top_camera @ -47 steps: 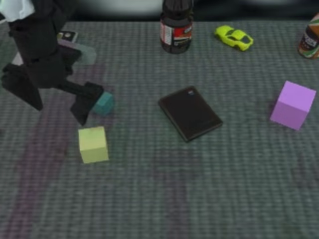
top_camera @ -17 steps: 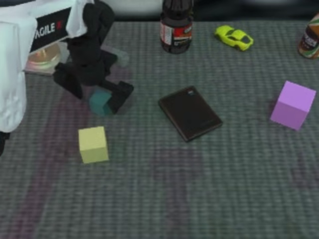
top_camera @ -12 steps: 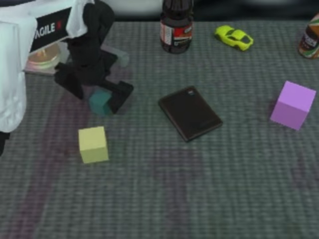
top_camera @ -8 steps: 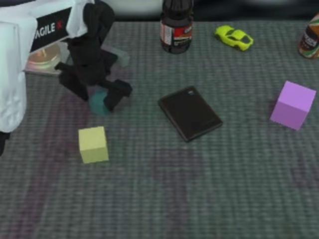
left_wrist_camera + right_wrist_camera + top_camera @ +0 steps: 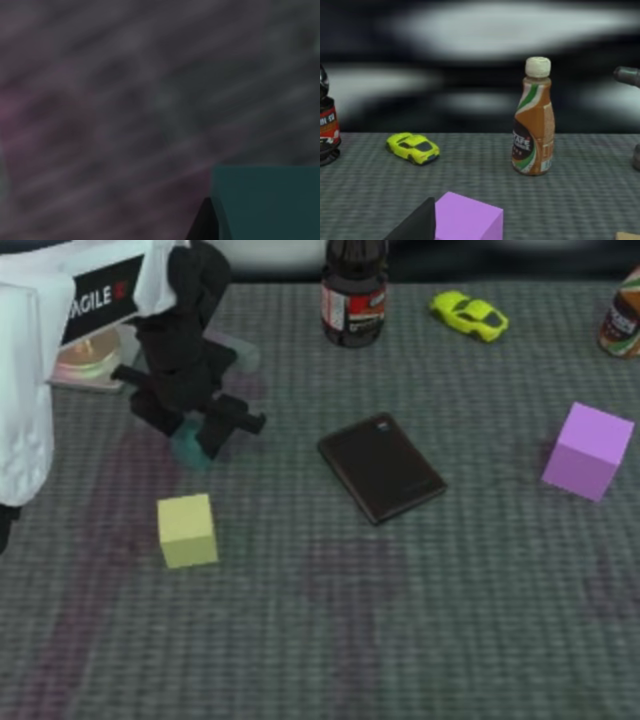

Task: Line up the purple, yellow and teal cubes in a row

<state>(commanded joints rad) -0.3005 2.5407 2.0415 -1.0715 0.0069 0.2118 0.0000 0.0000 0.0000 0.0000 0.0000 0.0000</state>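
Left gripper apparently grasps teal cube; bare mat beside yellow cube.

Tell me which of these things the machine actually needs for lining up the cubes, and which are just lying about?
Needed:
- teal cube, between the fingers of the left tool
- yellow cube
- purple cube

Lying about:
- brown wallet
- yellow-green toy car
- dark bottle
- brown sauce bottle
- disc
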